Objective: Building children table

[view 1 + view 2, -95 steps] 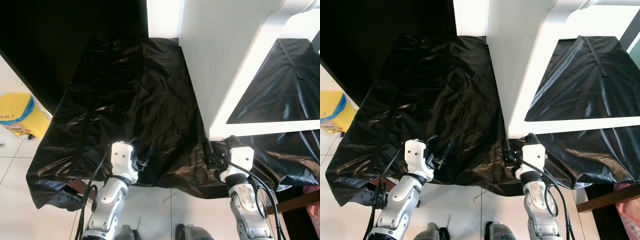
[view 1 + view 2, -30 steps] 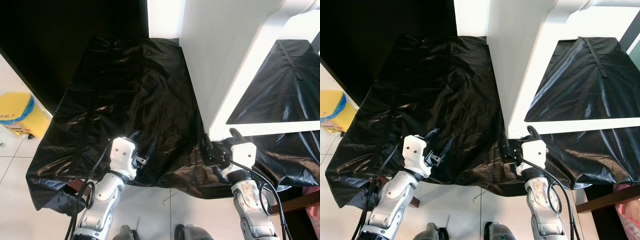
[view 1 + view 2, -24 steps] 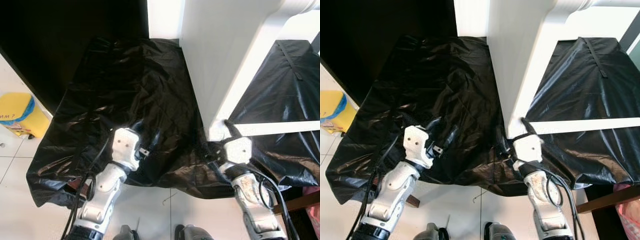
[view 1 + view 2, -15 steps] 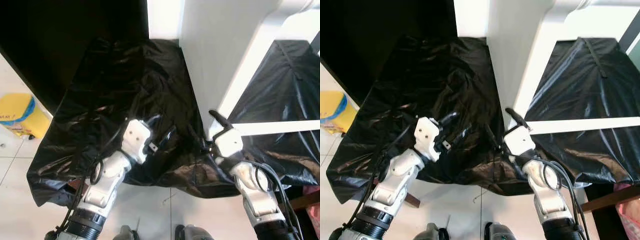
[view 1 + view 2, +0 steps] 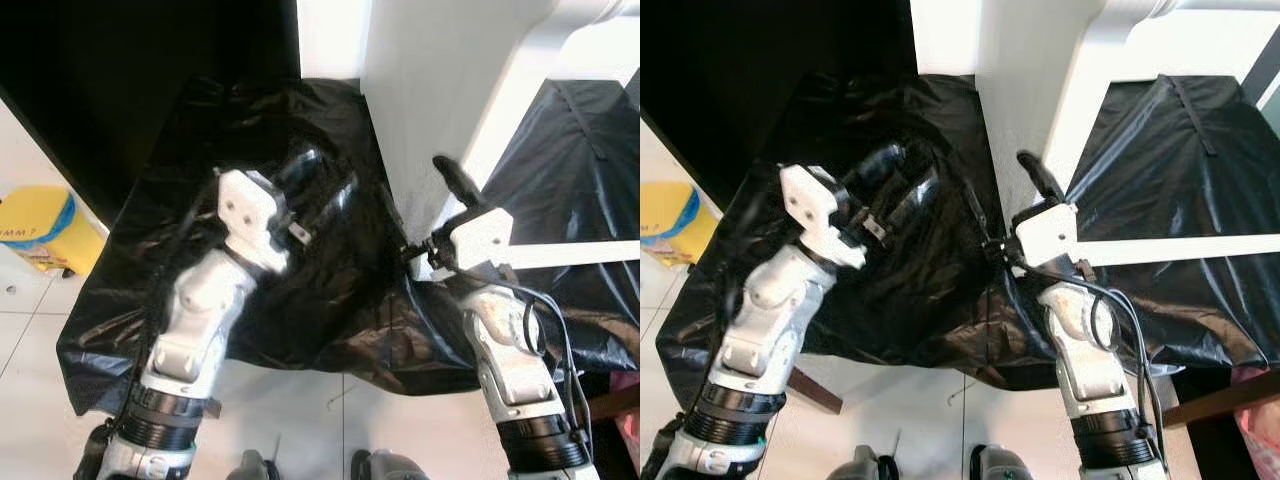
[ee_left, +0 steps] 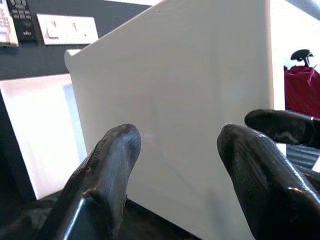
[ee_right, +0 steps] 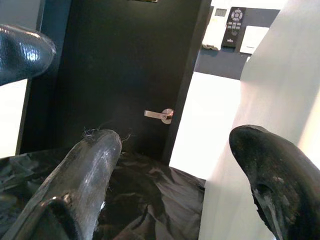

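Black plastic sheeting [image 5: 250,150] covers the low desk [image 5: 815,392] whose wooden leg peeps out at the near edge, and a yellow bag [image 5: 40,230] sits on the tiled floor [image 5: 300,420] to the robot's left. On the sheeting stands the white children's table [image 5: 430,110], tipped on its side, a broad panel facing left and a frame rail [image 5: 570,255] running off to the right.

The left hand [image 5: 325,185] is raised over the sheeting, its fingers spread wide and empty, pointed at the white panel, which the left wrist view shows close ahead between the two fingertips [image 6: 117,145]. The right hand [image 5: 1005,205] is at the panel's near corner, also open, one finger [image 5: 1040,175] lying against the white edge and holding nothing.

The likely trouble: the panel is broad and smooth, so a squeeze from both sides could slip, or a one-sided push could topple the piece. The loose, slick sheeting may also slide or snag a finger as the hands close in
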Motion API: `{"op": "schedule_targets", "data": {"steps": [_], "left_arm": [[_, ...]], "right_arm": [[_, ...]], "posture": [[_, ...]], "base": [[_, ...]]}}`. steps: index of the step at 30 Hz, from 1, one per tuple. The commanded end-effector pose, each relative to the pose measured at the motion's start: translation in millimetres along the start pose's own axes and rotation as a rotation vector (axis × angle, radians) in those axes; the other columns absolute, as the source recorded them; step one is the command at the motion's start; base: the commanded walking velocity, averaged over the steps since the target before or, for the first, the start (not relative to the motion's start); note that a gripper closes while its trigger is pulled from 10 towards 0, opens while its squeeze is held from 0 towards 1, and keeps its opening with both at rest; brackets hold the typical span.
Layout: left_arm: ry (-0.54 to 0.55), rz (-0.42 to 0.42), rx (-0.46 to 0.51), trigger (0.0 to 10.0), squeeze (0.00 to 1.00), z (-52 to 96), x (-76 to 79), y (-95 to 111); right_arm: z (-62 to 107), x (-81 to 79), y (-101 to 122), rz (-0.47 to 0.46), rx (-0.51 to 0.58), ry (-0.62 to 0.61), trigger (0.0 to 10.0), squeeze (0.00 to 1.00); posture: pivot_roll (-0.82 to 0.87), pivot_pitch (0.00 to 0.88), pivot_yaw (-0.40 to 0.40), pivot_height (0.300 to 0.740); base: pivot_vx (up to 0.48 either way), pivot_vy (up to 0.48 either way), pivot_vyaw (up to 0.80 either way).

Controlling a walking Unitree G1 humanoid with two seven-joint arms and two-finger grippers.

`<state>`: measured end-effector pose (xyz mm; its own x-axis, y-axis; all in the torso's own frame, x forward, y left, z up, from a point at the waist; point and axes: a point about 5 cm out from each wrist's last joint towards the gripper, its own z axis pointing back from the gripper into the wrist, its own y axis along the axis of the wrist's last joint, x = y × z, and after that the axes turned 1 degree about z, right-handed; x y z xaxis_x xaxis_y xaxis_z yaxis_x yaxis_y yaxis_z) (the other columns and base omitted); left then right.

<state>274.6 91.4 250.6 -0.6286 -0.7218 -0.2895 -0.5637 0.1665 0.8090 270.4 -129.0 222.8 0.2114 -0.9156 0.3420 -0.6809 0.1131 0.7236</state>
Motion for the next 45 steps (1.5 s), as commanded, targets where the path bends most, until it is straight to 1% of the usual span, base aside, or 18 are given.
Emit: {"op": "schedule_targets", "data": {"steps": [1,5,6,11,12,13,20,21,23,24,25,33,35,36,37,43,44,45], "left_arm": [[0.063,0.023,-0.017,0.0,0.00,4.5,-1.1,-2.1],[0.060,0.060,-0.072,0.4,0.00,11.6,2.8,-14.7],[0.071,0.079,-0.117,10.0,0.00,17.5,4.9,-25.0],[0.110,0.146,-0.224,10.0,0.00,39.1,15.7,-50.1],[0.126,0.180,-0.219,3.0,0.00,41.6,17.7,-50.2],[0.157,0.213,-0.219,0.0,0.00,45.2,20.2,-50.1],[0.205,0.227,-0.246,0.8,0.00,50.8,18.6,-53.7],[0.225,0.241,-0.253,10.0,0.00,52.7,16.8,-54.9],[0.299,0.263,-0.276,10.0,0.00,62.0,11.1,-59.9],[0.299,0.263,-0.276,10.0,0.00,62.0,11.1,-59.9],[0.324,0.268,-0.284,10.0,1.00,66.6,9.7,-61.3],[0.448,0.281,-0.329,10.0,1.00,87.3,13.1,-65.0],[0.457,0.272,-0.335,10.0,0.66,87.4,12.7,-65.7],[0.452,0.259,-0.348,10.0,0.00,86.8,11.8,-66.5],[0.447,0.252,-0.353,10.0,0.00,86.1,10.9,-66.7],[0.455,0.246,-0.347,10.0,0.00,88.0,3.1,-64.3],[0.464,0.240,-0.345,4.5,0.00,89.6,0.2,-63.4],[0.471,0.236,-0.344,4.5,0.00,90.6,-1.5,-62.9]], "right_arm": [[1.9,-2.1,-0.2,-0.016,-0.017,-0.003,0.0,0.00],[4.9,-8.1,-4.2,-0.048,-0.049,0.021,0.0,0.00],[12.6,-12.6,-13.1,-0.061,-0.097,0.034,10.0,0.00],[33.3,-21.0,-31.1,-0.091,-0.201,0.047,10.0,0.00],[36.1,-21.6,-31.8,-0.103,-0.211,0.047,0.0,0.00],[39.8,-20.4,-32.0,-0.126,-0.225,0.032,0.0,0.00],[42.9,-16.7,-33.6,-0.138,-0.257,-0.001,0.0,0.00],[45.7,-15.5,-35.2,-0.144,-0.275,-0.012,10.0,0.00],[56.8,-10.4,-40.9,-0.151,-0.326,-0.059,10.0,0.58],[56.8,-10.4,-40.9,-0.151,-0.326,-0.059,10.0,0.58],[62.5,-8.2,-42.1,-0.154,-0.344,-0.081,10.0,1.00],[89.6,-0.6,-41.7,-0.150,-0.432,-0.228,10.0,1.00],[89.5,1.0,-41.9,-0.140,-0.442,-0.251,10.0,1.00],[88.5,1.3,-42.1,-0.137,-0.447,-0.253,10.0,1.00],[87.4,1.3,-42.2,-0.149,-0.451,-0.255,10.0,0.06],[87.0,5.1,-44.5,-0.183,-0.480,-0.298,10.0,0.00],[86.9,7.4,-45.4,-0.170,-0.490,-0.311,10.0,0.00],[86.9,8.8,-45.7,-0.158,-0.496,-0.318,10.0,0.00]], "posture": [[-0.07,0.127,0.045,0.740],[-0.07,0.124,0.043,0.740],[-0.08,0.123,0.044,0.740],[-0.08,0.124,0.045,0.740],[-0.08,0.128,0.043,0.740],[-0.08,0.135,0.040,0.740],[-0.07,0.140,0.034,0.740],[-0.07,0.141,0.034,0.740],[-0.07,0.144,0.033,0.740],[-0.07,0.144,0.033,0.740],[-0.07,0.145,0.032,0.740],[-0.09,0.157,0.036,0.740],[-0.09,0.155,0.037,0.740],[-0.09,0.159,0.037,0.740],[-0.09,0.159,0.037,0.740],[-0.09,0.161,0.044,0.740],[-0.09,0.161,0.047,0.740],[-0.09,0.161,0.047,0.740]], "base": [[0.000,0.000,0.00],[0.000,0.000,0.00],[0.000,0.000,0.00],[0.000,0.000,0.00],[0.000,0.000,0.00],[0.000,0.000,0.00],[0.000,0.000,0.00],[0.000,0.000,0.00],[0.000,0.000,0.00],[0.000,0.000,0.00],[0.000,0.000,0.00],[0.000,0.000,0.00],[0.000,0.000,0.00],[0.000,0.000,0.00],[0.000,0.000,0.00],[0.000,0.000,0.00],[0.000,0.000,0.00],[0.000,0.000,0.00]]}}
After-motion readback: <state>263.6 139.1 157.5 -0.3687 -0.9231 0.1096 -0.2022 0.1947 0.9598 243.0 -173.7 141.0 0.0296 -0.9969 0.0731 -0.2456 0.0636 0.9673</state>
